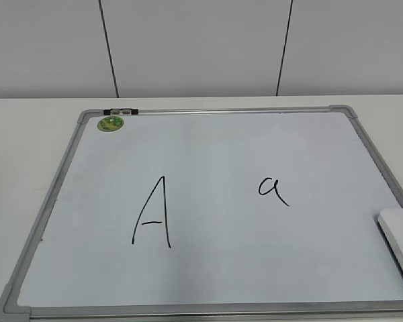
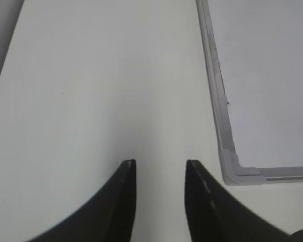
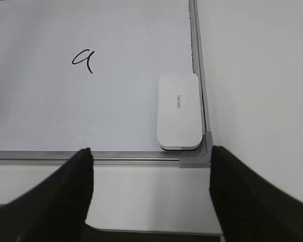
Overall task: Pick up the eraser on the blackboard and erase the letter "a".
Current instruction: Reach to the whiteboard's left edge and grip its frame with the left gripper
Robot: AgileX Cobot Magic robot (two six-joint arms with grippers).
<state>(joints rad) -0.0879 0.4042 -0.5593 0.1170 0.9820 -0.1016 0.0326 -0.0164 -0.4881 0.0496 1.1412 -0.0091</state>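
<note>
The blackboard (image 1: 208, 221) is a white board with a silver frame, lying flat on the table. The small black letter "a" (image 1: 273, 190) is written right of centre; it also shows in the right wrist view (image 3: 84, 59). The white eraser (image 1: 401, 241) lies in the board's near right corner, and in the right wrist view (image 3: 179, 111) it lies against the frame. My right gripper (image 3: 150, 156) is open and empty, above the table just short of the board's near edge. My left gripper (image 2: 160, 164) is open and empty over bare table left of the board's corner (image 2: 237, 169).
A large capital "A" (image 1: 152, 213) is drawn left of centre. A round green magnet (image 1: 111, 123) sits in the far left corner, next to a small clip on the frame (image 1: 119, 111). White table (image 1: 27, 147) surrounds the board; a grey wall stands behind.
</note>
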